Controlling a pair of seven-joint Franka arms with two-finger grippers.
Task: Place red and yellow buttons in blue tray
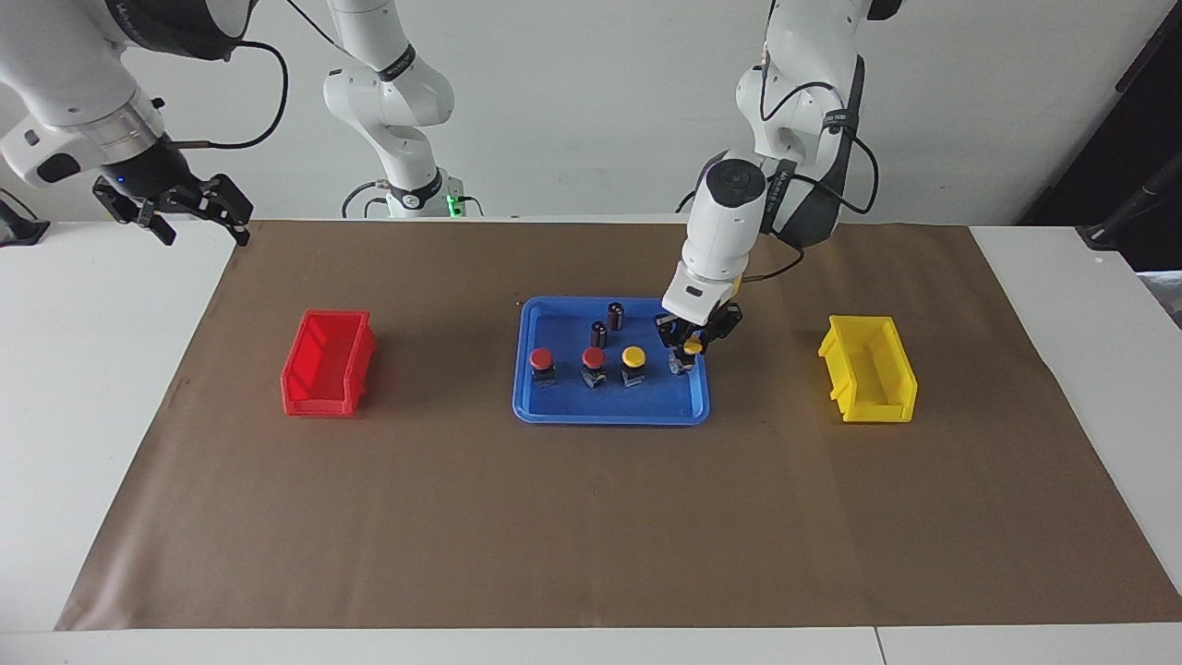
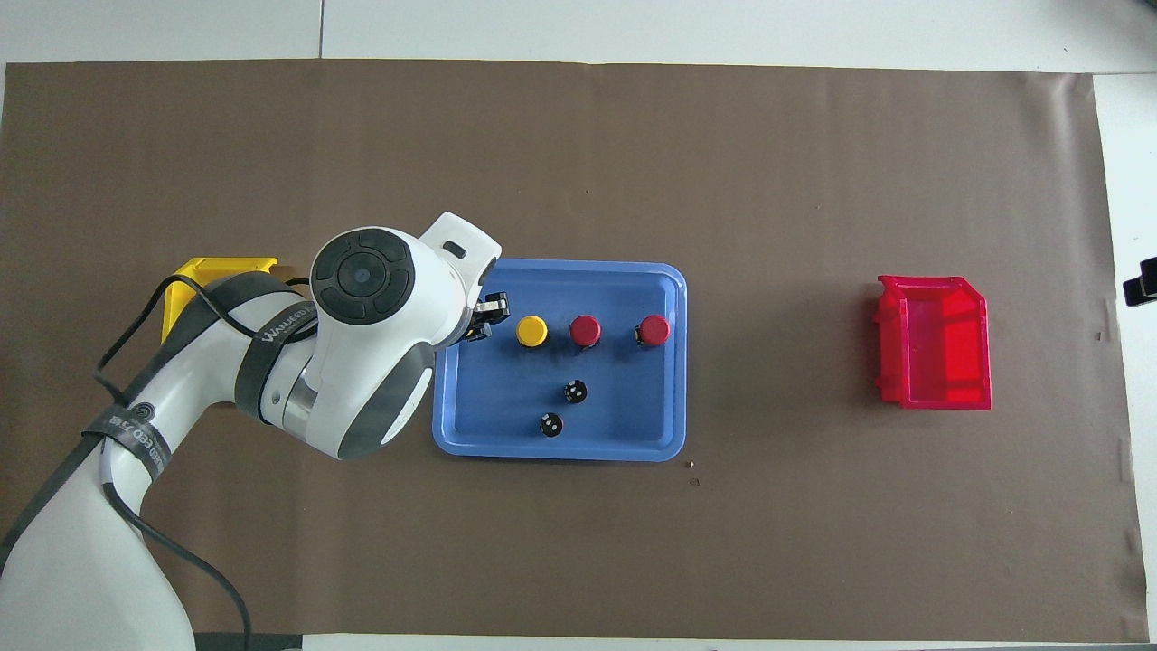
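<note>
Yellow-capped button point(image 1: 691, 348), light, rigid and slick-domed, hangs pinched by its black body in the left pincer point(image 1: 689, 355) over the blue tray point(image 1: 687, 406); right pincer point(image 1: 175, 209) waits spread. Overhead: three buttons point(image 2: 585, 331) stand in the tray.

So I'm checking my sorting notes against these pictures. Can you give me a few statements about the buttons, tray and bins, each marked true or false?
1. The left gripper holds a yellow button over the blue tray. True.
2. Three buttons stand in the tray. True.
3. The yellow bin holds a red button. False: it looks empty.
4. The right gripper hangs over the red bin. False: it waits, open, off the mat's corner at its own end of the table.
5. The two dark cylinders stand in the red bin. False: they stand in the tray.
</note>
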